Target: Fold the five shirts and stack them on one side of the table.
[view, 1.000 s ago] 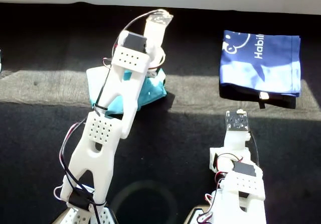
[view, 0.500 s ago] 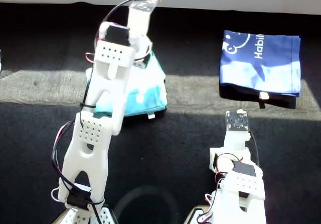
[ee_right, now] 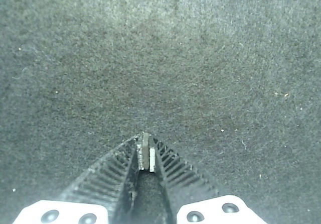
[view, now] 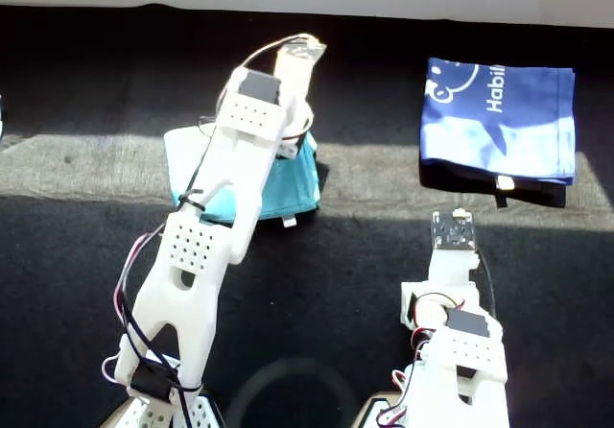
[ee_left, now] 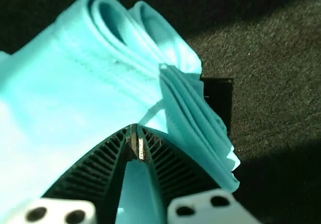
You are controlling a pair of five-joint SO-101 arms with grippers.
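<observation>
The left gripper [ee_left: 135,146] is holding its jaws closed tip to tip, and it appears to be pinching a thin ridge of cloth on the teal shirt [ee_left: 75,98]. In the left wrist view, that shirt is lying in several rolled and stacked layers, with the folded edges fanning out just beside the fingertips. In the high view, the left arm [view: 225,207] is stretching out from the near edge towards 12 o'clock and covering the middle of the teal shirt [view: 293,183]. The shirt is resting as a compact folded packet at about 10 o'clock of the table [view: 86,63], partly inside a sunlit band, and a small white tag [view: 288,223] is sticking out at its near edge. The right gripper [ee_right: 146,158] is also keeping its jaws fully closed. It is gripping nothing and pointing down at bare dark table surface at about 5 o'clock. Well apart from both grippers, at about 2 o'clock, a folded blue shirt [view: 499,116] is lying on top of a dark shirt [view: 470,180], together forming a stack.
</observation>
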